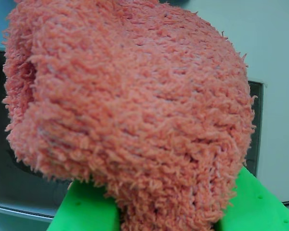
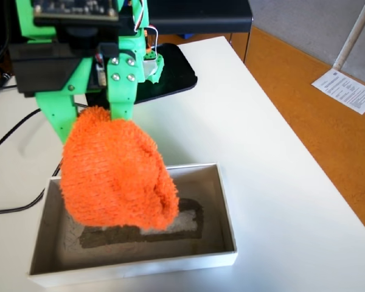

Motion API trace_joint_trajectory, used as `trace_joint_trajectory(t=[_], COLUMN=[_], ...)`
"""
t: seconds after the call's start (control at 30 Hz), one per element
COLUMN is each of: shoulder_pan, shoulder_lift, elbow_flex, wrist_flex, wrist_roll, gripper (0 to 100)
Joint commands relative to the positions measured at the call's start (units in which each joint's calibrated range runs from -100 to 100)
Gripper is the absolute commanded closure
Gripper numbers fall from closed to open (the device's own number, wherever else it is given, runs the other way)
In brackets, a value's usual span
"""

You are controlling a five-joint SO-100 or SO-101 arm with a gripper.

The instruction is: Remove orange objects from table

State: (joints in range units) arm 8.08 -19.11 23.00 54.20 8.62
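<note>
The orange object, a fuzzy knitted lump, hangs in the air from my green gripper, which is shut on its top. It hovers over the left half of a shallow white box standing on the white table. In the wrist view the orange object fills nearly the whole picture, and the gripper shows only as two green fingers along the bottom edge. Behind the lump I can see the box's grey inside.
A dark strip lies on the box floor under the lump. A black flat plate sits at the arm's base, and cables trail off to the left. The table's right edge drops to an orange-brown floor with a paper sheet.
</note>
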Motion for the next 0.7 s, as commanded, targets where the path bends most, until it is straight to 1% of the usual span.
trace_joint_trajectory(t=[0.0, 0.1, 0.23, 0.5, 0.57, 0.67], shoulder_pan=[-0.6, -2.2, -0.6, -0.4, -3.6, -14.9], shoulder_lift=[-4.1, -4.2, -3.9, -3.7, -3.3, -1.5], elbow_flex=[0.5, 0.0, 0.7, 1.0, -1.1, -10.7], wrist_flex=[1.3, 0.6, 0.3, -1.5, -1.9, -2.8], wrist_roll=[0.0, -0.7, 0.4, 1.1, 0.9, -1.2], gripper=[100, 100, 100, 100, 100, 100])
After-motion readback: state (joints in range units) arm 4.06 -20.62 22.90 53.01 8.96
